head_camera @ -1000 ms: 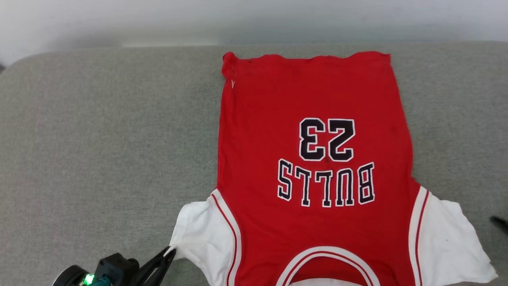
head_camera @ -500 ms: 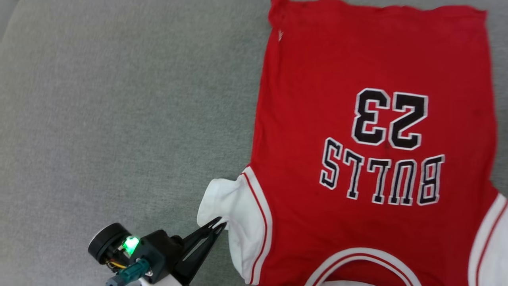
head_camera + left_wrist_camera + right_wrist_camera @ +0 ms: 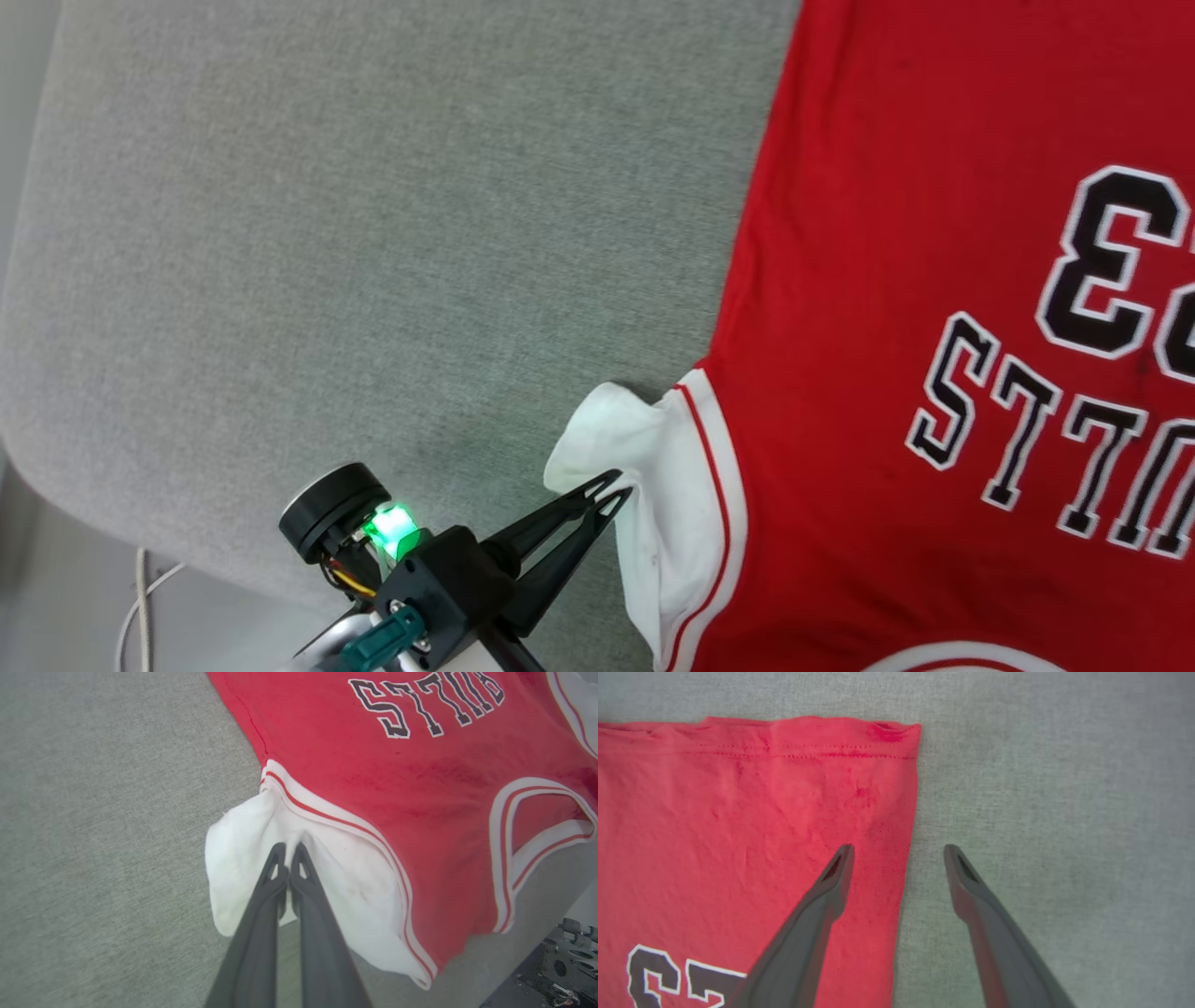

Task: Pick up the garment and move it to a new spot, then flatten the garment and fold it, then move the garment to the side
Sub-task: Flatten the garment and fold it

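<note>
The left gripper [image 3: 611, 487] is pinching the garment's [image 3: 878, 280] white sleeve [image 3: 677, 467] at six o'clock. It looks a thin bite, likely risking a slip under drag. The right gripper [image 3: 899, 851] is hovering with fingers spread, straddling the garment's edge.

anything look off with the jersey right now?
Yes. The jersey lies mostly flat, but its white sleeve is bunched and puckered where the shut left end effector pinches it. One hem corner is also slightly rumpled.
</note>
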